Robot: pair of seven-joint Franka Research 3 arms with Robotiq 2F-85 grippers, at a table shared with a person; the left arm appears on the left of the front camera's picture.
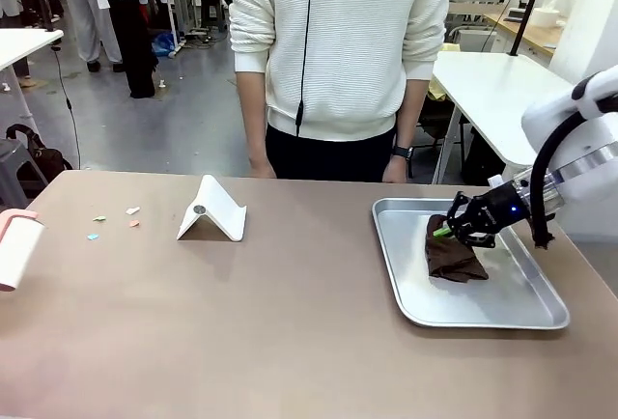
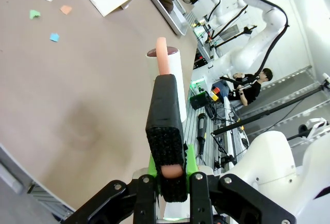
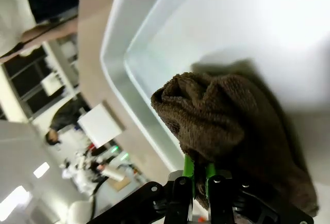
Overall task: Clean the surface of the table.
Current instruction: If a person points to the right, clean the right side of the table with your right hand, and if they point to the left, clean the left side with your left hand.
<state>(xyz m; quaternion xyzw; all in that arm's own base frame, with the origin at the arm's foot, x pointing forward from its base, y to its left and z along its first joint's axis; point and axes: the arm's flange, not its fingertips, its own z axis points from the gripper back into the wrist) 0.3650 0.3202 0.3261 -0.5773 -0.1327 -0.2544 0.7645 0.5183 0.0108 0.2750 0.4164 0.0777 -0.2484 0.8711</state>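
The big brown bench [image 1: 290,332] has a person [image 1: 338,42] in a white jumper standing at its far edge. A shiny tray [image 1: 521,289] lies near the right edge. A brown cloth [image 1: 452,257] sits bunched up in the tray. The right hand [image 1: 447,230] is clenched on the top of the cloth, and its green pads pinch a fold. The bottom of the cloth rests on the tray floor.

At the left edge, the left hand [image 2: 171,171] is clenched tight on the black handle of a lint roller [image 2: 174,74]. The white roll points out over the bench top.

Four small paper bits [image 1: 132,211] lie toward the far left corner. They are white, green, orange and blue. A folded white stand [image 1: 214,211] sits near them, closer to the middle of the bench.
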